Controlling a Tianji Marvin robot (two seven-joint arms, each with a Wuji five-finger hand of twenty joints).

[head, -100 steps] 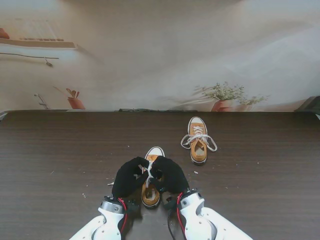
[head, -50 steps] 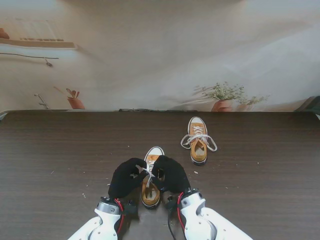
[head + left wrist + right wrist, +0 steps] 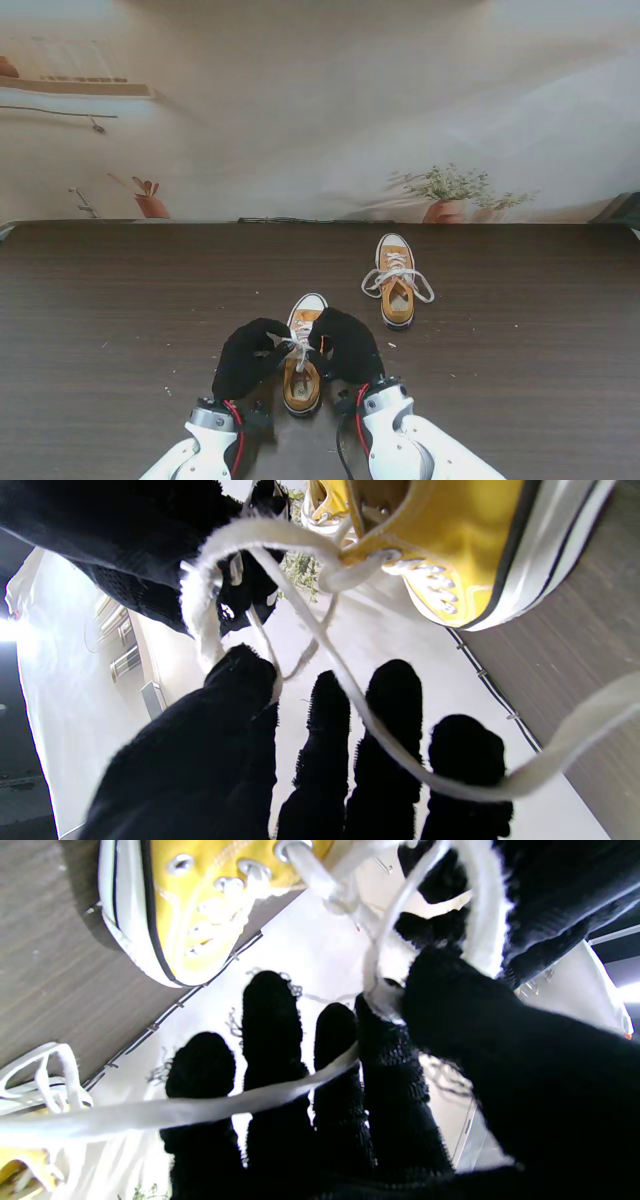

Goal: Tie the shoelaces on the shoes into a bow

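A yellow sneaker (image 3: 301, 383) with a white toe cap lies close to me, toe pointing away. Both black-gloved hands hover over its lacing. My left hand (image 3: 247, 357) pinches a white lace (image 3: 200, 605) between thumb and forefinger, and a second strand runs across its other fingers. My right hand (image 3: 345, 347) pinches a lace loop (image 3: 482, 915) the same way, with another strand (image 3: 210, 1107) draped over its fingers. The shoe's eyelets (image 3: 225, 885) and yellow side (image 3: 465, 535) fill the wrist views. A second yellow sneaker (image 3: 396, 282) lies farther away to the right, its laces tied in a bow.
The table is dark wood (image 3: 120, 330) with small white specks scattered on it. A printed backdrop with potted plants (image 3: 450, 195) stands at the far edge.
My two hands have drawn slightly apart, the left moving left and nearer to me, stretching the laces between them over the shoe.
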